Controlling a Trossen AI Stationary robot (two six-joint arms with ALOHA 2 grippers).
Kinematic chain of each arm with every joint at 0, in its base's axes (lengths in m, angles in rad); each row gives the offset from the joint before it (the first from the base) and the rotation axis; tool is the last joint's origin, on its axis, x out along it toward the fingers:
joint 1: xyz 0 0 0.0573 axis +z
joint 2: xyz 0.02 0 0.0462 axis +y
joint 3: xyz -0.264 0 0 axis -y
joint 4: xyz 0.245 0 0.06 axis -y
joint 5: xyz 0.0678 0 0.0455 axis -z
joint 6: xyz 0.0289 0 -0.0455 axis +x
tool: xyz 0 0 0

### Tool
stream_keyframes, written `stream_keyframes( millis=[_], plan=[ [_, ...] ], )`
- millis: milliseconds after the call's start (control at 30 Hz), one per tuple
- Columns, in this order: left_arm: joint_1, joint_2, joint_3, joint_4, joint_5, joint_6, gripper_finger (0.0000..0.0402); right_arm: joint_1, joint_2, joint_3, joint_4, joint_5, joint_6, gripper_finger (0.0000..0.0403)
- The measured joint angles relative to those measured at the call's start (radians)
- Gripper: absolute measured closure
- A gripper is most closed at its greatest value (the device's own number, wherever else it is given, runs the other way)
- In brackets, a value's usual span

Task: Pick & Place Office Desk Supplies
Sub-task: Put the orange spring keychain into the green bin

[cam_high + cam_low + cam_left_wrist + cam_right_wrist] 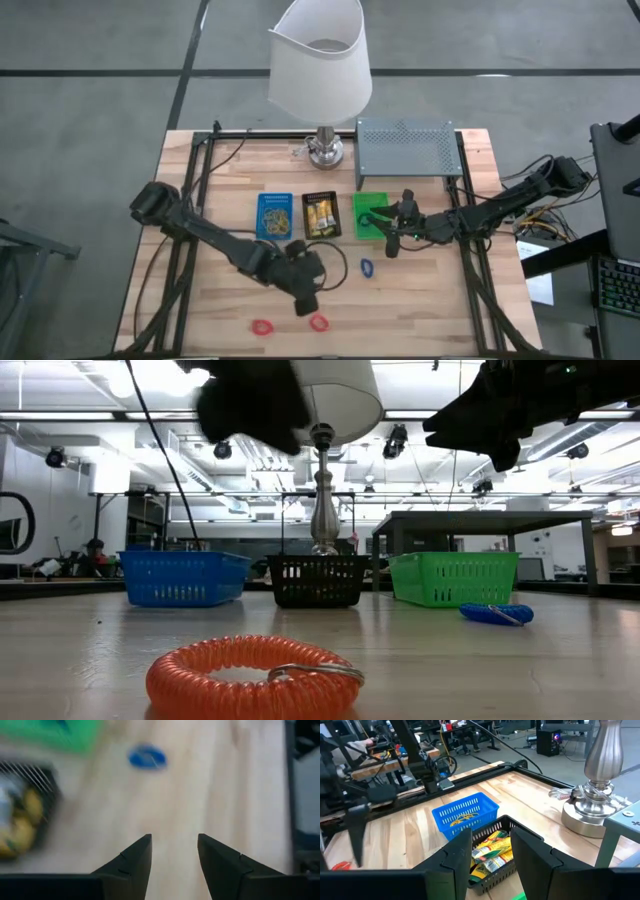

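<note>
High view: wooden table (420, 310) with three trays in a row at mid-depth, blue tray (274, 216), black tray (321, 215), green tray (371, 214). Behind them, lamp (322, 70) near the back edge, grey shelf (404, 150) beside it toward the back right corner.

Left gripper (305, 297) forward of the black tray, toward the front edge; fingers (134, 865) parted, nothing between them, bare wood below. Blue ring (366, 267) lying on the table ahead of it, in front of the green tray, apart from both grippers. Two red rings, one (263, 327) and another (319, 322), near the front edge, just forward of the left gripper, untouched.

Right gripper (388, 232) over the green tray's front right part; fingers (459, 855) spread, nothing gripped, pointing toward the black tray.

Yellow packets (491, 851) with red marks piled in the black tray. Tan bands (464, 818) inside the blue tray.

Low view: red ring (253, 676) closest, flat on the wood, metal clasp on its rim; blue ring farther back at right, short of the green tray.
</note>
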Motion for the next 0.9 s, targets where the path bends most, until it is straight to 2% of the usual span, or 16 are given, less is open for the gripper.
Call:
stream_keyframes(
  millis=[200,367,433,800,900],
  plan=[
    [-0.04,-0.003,0.0,-0.148,0.204,-0.267,0.0236,0.0,0.0,0.0,0.0,0.0,0.0,0.0268],
    [-0.067,-0.002,-0.017,-0.252,0.344,-0.6,0.0236,0.0,0.0,0.0,0.0,0.0,0.0,0.0268],
    [-0.078,-0.002,-0.026,-0.253,0.393,-0.688,0.0236,0.0,0.0,0.0,0.001,0.0,0.0,0.0268],
    [-0.195,0.002,-0.028,-0.269,0.52,-1.038,0.0236,0.0,0.0,0.0,0.0,0.0,0.0,0.0268],
    [-0.229,0.002,-0.028,-0.269,0.536,-1.089,0.0236,0.0,0.0,0.0,0.0,0.0,0.0,0.0268]
  ],
)
